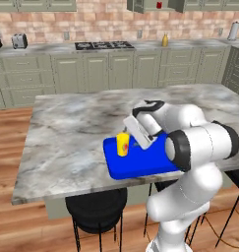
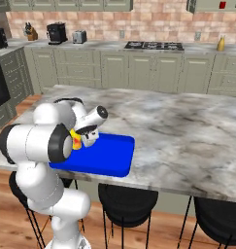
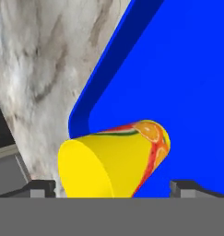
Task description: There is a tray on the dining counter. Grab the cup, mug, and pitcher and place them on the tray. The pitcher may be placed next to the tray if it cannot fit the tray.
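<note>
The yellow cup (image 1: 122,144) with its red-orange mark stands on the left end of the blue tray (image 1: 140,166), near the front edge of the dining counter (image 1: 67,128). My gripper (image 1: 132,139) is right beside the cup and open. In the hand view the cup (image 3: 118,161) sits between the two fingertips (image 3: 39,187), which stand apart from its sides, with the tray (image 3: 178,69) behind it. From the right the cup (image 2: 76,141) peeks out behind the gripper (image 2: 83,139). The red mug (image 1: 159,5) sits in an upper wall cabinet. The mustard pitcher (image 1: 165,40) stands on the wall counter.
Black stools (image 1: 96,209) stand under the dining counter's front edge. A gas stove (image 1: 104,45) and a toaster (image 1: 19,41) are on the wall counter. A coffee machine (image 2: 56,33) sits far left. Most of the tray (image 2: 107,155) is bare.
</note>
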Robot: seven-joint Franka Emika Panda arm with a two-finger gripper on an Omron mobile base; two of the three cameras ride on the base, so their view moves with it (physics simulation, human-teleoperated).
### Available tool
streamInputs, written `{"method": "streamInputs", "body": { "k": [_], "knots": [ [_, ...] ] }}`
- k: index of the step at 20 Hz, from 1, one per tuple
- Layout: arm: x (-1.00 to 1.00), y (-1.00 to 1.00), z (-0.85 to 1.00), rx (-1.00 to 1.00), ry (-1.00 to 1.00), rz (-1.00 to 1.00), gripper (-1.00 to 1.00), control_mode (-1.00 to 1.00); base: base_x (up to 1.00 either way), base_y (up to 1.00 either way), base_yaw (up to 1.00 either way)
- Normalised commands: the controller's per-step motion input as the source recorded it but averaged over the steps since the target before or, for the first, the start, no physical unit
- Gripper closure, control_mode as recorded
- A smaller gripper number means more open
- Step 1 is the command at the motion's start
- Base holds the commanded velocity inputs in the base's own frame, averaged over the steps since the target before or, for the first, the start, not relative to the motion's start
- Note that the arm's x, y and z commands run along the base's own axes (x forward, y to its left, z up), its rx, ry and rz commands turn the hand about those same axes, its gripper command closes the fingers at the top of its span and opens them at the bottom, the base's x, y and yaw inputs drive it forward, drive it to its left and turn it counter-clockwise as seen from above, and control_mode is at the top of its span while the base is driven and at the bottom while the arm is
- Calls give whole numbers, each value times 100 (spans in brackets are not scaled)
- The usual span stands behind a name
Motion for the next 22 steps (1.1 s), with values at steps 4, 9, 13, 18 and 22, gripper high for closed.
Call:
{"method": "streamInputs", "body": {
  "k": [4, 9, 13, 18, 22],
  "knots": [
    [-37, 0, 81, -14, -2, 6, -100, -100, 0, 0, 0],
    [-34, -20, 79, -16, 0, 1, -100, -100, 0, 0, 0],
    [-29, -29, 74, -22, 0, 0, -100, -100, 0, 0, 0],
    [-24, -38, 37, -23, 0, 0, -100, -100, 0, 0, 0],
    [-18, -38, 20, -27, 0, 0, -100, -100, 0, 0, 0]
  ]
}}
